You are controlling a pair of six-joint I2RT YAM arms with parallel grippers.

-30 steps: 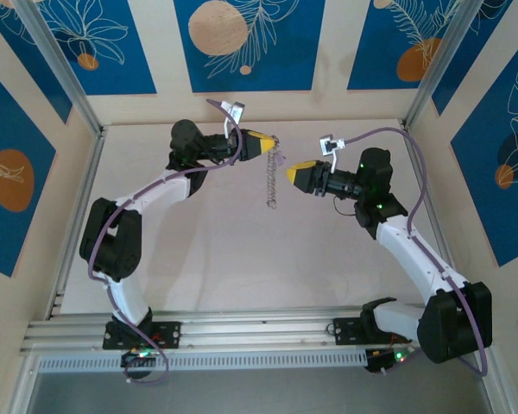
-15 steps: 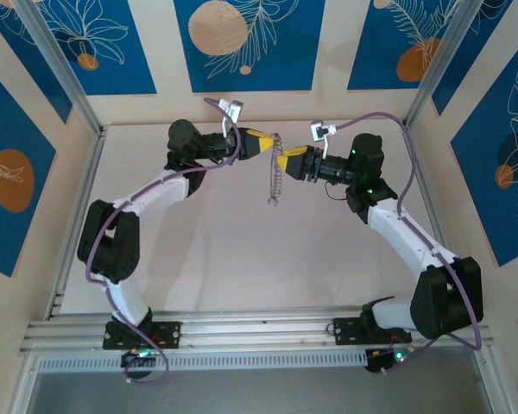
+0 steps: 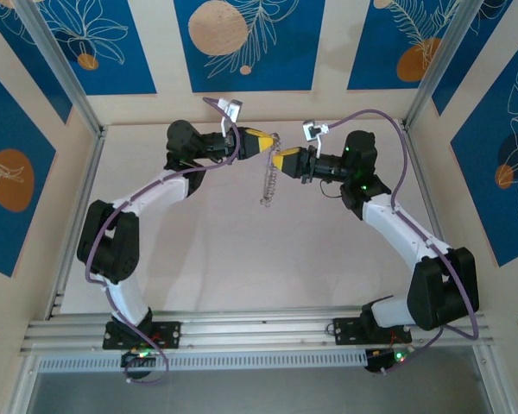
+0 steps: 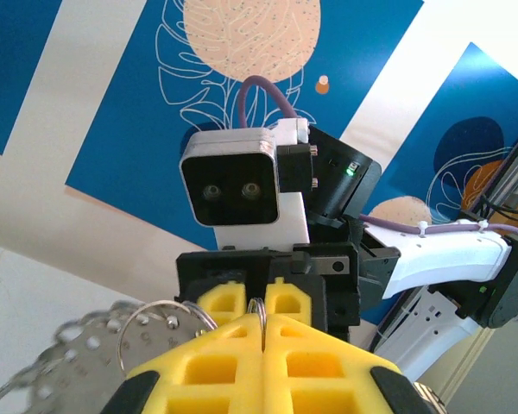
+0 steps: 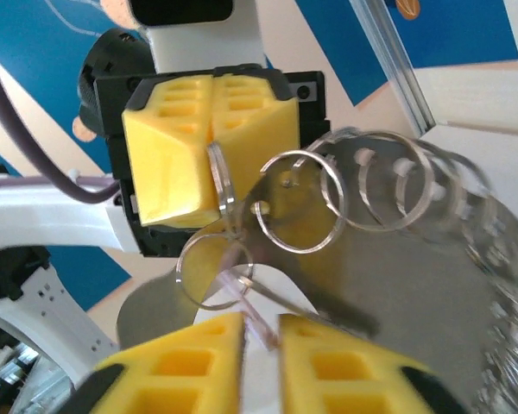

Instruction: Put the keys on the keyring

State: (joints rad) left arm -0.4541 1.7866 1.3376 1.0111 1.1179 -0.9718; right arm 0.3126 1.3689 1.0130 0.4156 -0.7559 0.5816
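Observation:
My left gripper (image 3: pixel 274 141) hangs above the far middle of the table, shut on a thin split ring (image 4: pixel 258 307). From that ring dangles the keyring (image 3: pixel 267 185), a silvery disc carrying many more split rings (image 5: pixel 304 205). My right gripper (image 3: pixel 278 159) faces the left one tip to tip, just below it. In the right wrist view the right gripper (image 5: pixel 261 332) is closing on the keys (image 5: pixel 252 304), one tiny key with a pale lilac head, whose far end reaches a small ring (image 5: pixel 209 269) under the left gripper (image 5: pixel 214 159).
Both arms reach over the pale table (image 3: pixel 216 259). Aluminium posts (image 3: pixel 65 73) and blue-patterned walls (image 3: pixel 242 43) stand around it. A metal rail (image 3: pixel 259 328) runs along the near edge between the arm bases.
The right gripper has moved left and up to meet the left gripper and is closing from half open. The hanging keyring has swung a little leftward. The left arm has held still.

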